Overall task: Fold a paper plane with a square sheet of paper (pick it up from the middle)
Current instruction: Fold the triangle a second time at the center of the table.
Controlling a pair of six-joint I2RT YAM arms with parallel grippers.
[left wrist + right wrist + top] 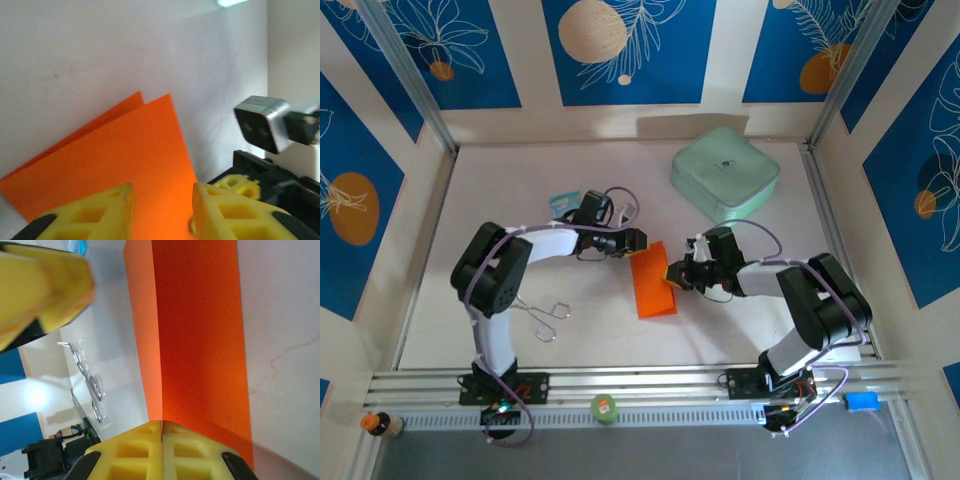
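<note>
Nearest me, toward the near-left corner of the counter (440,300), a bent wire clip (546,316) lies by itself, well apart from the work.

In the middle of the counter lies the sheet (654,287), already folded in half into a tall orange rectangle. From the left wrist its two layers show slightly offset at one corner, so the halves do not quite match.

The right pincer (672,273) reaches in from the right and is closed tight on the sheet's right-hand border. Seen from its own wrist (162,450), the two yellow fingers meet with no gap, and a ridge in the paper runs straight away from them. I take that grip as an anchor, pinning the fold so the sheet cannot slide while the other arm works.

The left pincer (638,241) sits low over the sheet's far-left corner with its fingers (95,215) parted and orange showing in the gap. It grips nothing, and I cannot tell whether the tips touch the paper. It looks placed to take or press that corner for a diagonal fold toward the centre line.

Beyond, a small blue-and-white packet (563,203) lies behind the left arm. A mint-green box (725,172) sits near the far-right corner. Both are out of the way.
</note>
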